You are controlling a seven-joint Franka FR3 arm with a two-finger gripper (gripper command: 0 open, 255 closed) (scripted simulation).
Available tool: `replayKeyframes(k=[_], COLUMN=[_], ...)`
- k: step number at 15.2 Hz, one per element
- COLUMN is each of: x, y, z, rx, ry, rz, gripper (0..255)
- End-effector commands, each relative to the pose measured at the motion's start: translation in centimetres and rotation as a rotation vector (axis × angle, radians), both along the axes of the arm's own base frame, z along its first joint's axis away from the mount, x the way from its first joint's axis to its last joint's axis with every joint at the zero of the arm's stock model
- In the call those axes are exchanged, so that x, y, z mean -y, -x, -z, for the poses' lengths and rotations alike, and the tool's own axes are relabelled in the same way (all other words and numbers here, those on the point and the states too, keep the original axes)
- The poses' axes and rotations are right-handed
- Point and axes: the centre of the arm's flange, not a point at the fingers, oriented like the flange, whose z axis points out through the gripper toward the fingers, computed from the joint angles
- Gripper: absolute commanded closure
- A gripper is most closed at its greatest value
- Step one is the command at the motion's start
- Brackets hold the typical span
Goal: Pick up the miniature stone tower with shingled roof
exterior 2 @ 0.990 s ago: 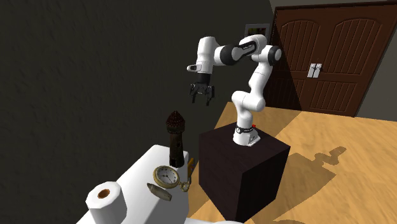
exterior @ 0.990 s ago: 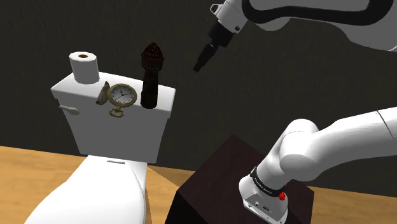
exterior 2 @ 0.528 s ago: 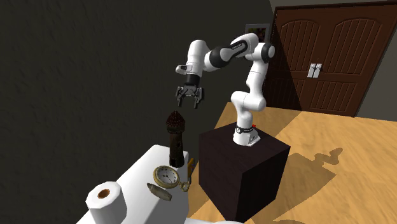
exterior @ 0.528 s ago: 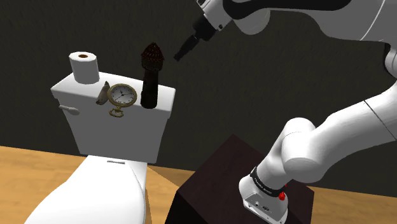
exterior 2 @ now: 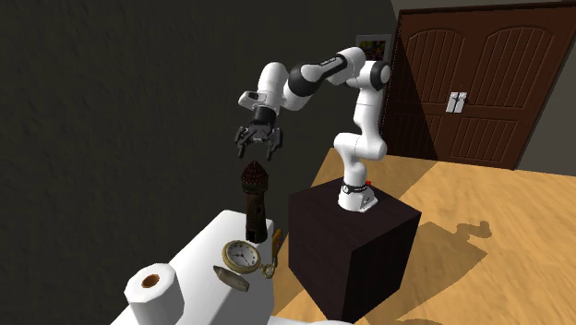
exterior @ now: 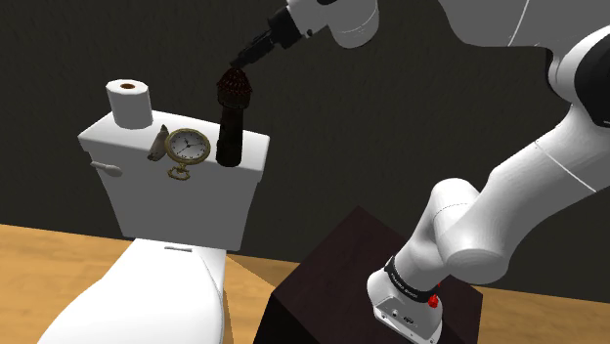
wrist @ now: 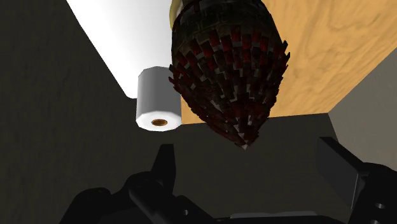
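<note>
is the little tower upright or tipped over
Upright: the tower stands on its base on the toilet tank, its pointed shingled roof up, next to the pocket watch.

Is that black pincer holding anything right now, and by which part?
Nothing is held. The pincer hangs open just above the tower, over its pointed roof, fingers apart and not touching it.

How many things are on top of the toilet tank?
4: a white toilet paper roll at the shoulder view's left end, a small grey object, a round gold pocket watch, and the dark shingle-roofed stone tower under the end effector. More may hide behind the tower.
</note>
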Motion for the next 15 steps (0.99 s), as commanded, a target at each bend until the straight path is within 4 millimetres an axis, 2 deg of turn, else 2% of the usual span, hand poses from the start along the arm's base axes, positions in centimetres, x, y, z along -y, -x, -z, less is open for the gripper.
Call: replayKeyframes(k=[1,7,9,10,15], x=[-0.1,-0.1,-0.1,0.0,0.0], y=[-0.8,-0.8,-0.8,-0.8,-0.8], z=[0.2,3.7,3.7,3.6,3.6], rx=[0.022,0.022,0.022,0.022,0.022], ry=[-0.01,-0.01,-0.01,-0.01,-0.01], rz=[-0.015,-0.015,-0.015,-0.015,-0.015], gripper=[0,0,0,255,255])
